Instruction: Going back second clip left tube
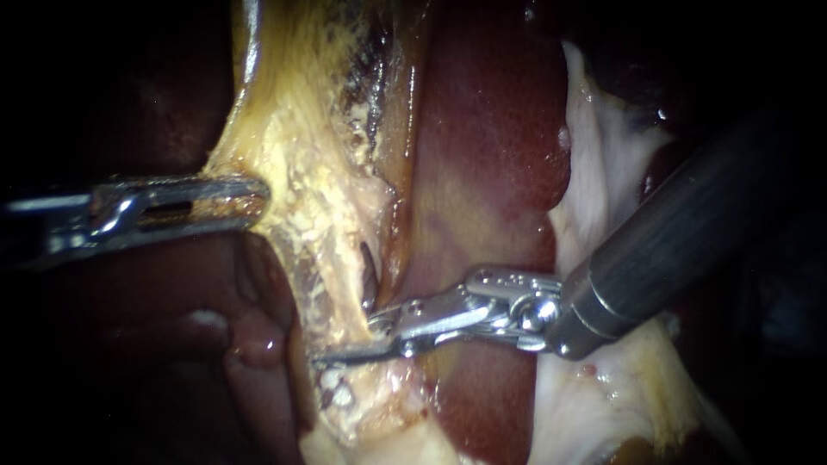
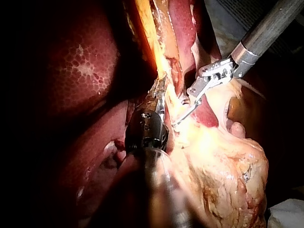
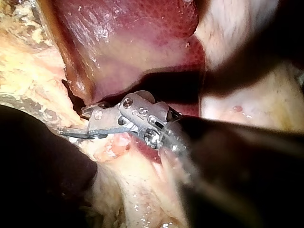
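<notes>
A: What does the right instrument (image 1: 349,337) look like?
B: A dark grey shaft and a bright metal collar. Then a shiny silver wrist with small screws and thin, pointed jaws.
A: And the left instrument (image 1: 250,200)?
B: Silver too, with long slotted jaws, rounded at the tip, and a black wrist housing behind.

Obs.: the liver (image 1: 491,155) fills the middle of my endoscope view, dark red and glossy with fine mottling, and a smooth rounded lobe (image 1: 258,336) of the same colour sits in shadow at lower left. A band of yellow fatty tissue (image 1: 301,172) runs down the liver's left side from the top edge toward the bottom, its surface granular and crumbly (a dark patch near its top). Pale white tissue (image 1: 612,164) lies against the liver's right edge; in my left wrist view a corner of white cloth (image 2: 287,213) shows just past the fatty mass.
</notes>
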{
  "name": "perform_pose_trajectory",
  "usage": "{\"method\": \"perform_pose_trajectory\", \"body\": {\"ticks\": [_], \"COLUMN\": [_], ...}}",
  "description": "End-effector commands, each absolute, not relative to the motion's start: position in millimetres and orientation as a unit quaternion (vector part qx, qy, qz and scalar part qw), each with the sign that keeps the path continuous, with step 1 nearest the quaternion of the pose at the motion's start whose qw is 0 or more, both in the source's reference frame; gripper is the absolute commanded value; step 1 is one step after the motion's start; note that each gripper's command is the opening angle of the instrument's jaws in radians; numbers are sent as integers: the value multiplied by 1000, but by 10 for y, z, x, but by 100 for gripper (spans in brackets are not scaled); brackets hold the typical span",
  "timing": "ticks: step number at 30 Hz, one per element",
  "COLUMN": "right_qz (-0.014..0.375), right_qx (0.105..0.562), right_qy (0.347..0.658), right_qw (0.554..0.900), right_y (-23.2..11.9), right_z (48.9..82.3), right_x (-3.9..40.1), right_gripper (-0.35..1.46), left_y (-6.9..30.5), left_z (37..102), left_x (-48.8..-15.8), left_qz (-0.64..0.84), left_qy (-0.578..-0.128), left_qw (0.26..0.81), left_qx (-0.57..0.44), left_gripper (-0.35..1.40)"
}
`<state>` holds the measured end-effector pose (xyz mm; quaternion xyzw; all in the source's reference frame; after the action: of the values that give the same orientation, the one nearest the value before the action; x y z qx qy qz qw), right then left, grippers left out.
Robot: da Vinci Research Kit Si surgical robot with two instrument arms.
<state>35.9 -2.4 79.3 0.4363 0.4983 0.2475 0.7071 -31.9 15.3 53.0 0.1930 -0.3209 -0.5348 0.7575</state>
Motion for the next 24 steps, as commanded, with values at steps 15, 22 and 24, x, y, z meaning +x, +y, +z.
{"method": "perform_pose_trajectory", "body": {"ticks": [15, 22, 24], "right_qz": [180, 134, 121], "right_qx": [347, 301, 294], "right_qy": [543, 572, 579], "right_qw": [743, 751, 751], "right_y": [-23, -18, -15], "right_z": [792, 779, 773], "right_x": [354, 331, 320], "right_gripper": [56, 60, 60], "left_y": [150, 148, 148], "left_z": [529, 528, 528], "left_x": [-316, -316, -316], "left_qz": [-534, -535, -535], "left_qy": [-321, -321, -321], "left_qw": [758, 758, 758], "left_qx": [193, 192, 192], "left_gripper": [-35, -35, -35]}}
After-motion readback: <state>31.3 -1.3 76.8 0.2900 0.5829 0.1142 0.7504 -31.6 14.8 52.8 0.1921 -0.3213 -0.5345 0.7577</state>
